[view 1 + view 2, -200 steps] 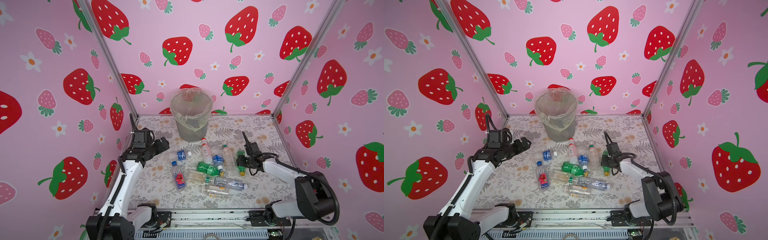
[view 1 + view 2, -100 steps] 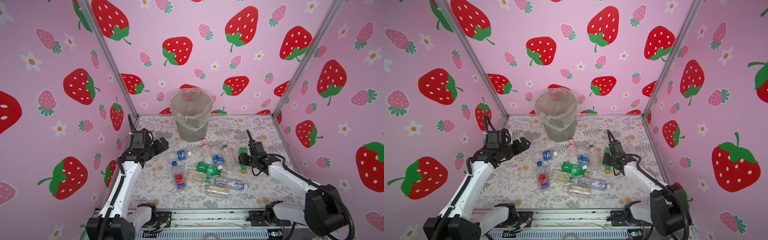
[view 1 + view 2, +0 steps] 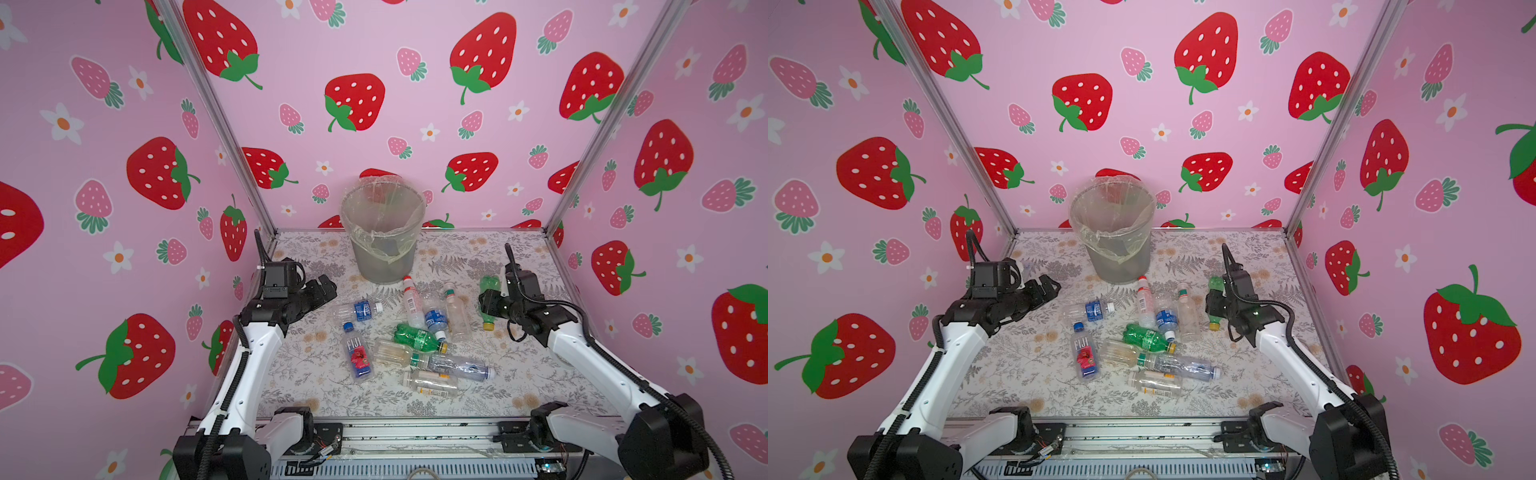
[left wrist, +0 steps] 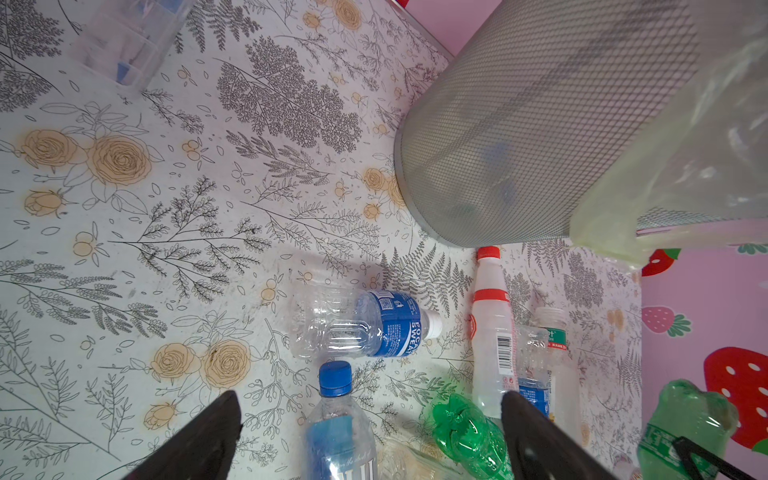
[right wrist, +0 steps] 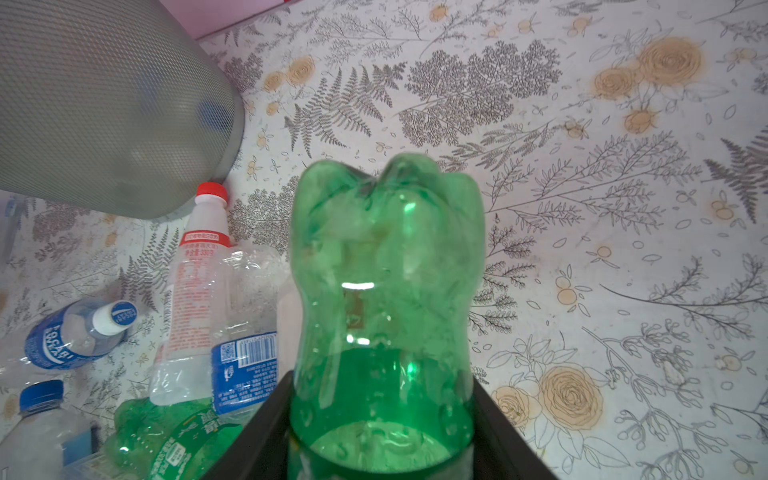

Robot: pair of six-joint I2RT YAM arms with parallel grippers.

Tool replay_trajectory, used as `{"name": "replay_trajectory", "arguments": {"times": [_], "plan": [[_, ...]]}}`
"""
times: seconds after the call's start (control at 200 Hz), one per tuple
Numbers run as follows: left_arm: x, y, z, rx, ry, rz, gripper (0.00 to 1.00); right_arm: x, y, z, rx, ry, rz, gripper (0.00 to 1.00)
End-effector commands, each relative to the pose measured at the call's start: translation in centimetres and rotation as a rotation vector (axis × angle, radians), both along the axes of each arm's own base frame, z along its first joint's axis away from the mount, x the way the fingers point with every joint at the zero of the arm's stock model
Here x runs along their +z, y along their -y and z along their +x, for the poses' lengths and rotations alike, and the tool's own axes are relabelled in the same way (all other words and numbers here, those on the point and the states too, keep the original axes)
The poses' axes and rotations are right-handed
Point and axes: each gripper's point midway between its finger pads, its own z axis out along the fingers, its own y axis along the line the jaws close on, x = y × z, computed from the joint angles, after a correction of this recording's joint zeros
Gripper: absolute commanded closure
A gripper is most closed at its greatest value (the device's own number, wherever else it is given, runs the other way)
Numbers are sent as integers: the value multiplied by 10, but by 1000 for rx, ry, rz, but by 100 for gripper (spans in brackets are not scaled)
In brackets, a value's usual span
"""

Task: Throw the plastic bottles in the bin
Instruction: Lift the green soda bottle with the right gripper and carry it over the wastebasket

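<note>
Fingers (image 5: 257, 432) of the right gripper (image 5: 380, 419) are clamping a green bottle (image 3: 488, 291), cap end downward, just right of the bin (image 3: 384, 253). Those of the left gripper (image 3: 328, 287) are standing spread apart, grasping nothing, left of the bin. Other plastic bottles (image 3: 415, 337) are lying in front of the bin.

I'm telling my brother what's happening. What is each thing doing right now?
bin: upright, bag-lined, top open.
green bottle: capped, gripped by the right gripper.
right gripper: shut on the green bottle.
left gripper: open, empty.
other bottles: lying loose on the table.
</note>
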Motion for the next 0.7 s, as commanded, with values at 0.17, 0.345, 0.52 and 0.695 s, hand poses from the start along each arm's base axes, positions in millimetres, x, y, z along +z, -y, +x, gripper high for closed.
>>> {"name": "replay_trajectory", "arguments": {"times": [0.17,0.345,0.52,0.695], "plan": [[1,0,0,3,-1,-24,1,42,-36,13,61,70,8,43],[1,-2,0,9,0,-25,1,69,-63,25,103,135,18,43],[0,-3,-1,13,-3,-31,1,102,-90,37,148,222,68,43],[-1,-5,0,21,-5,-34,1,135,-116,49,195,292,117,45]]}}
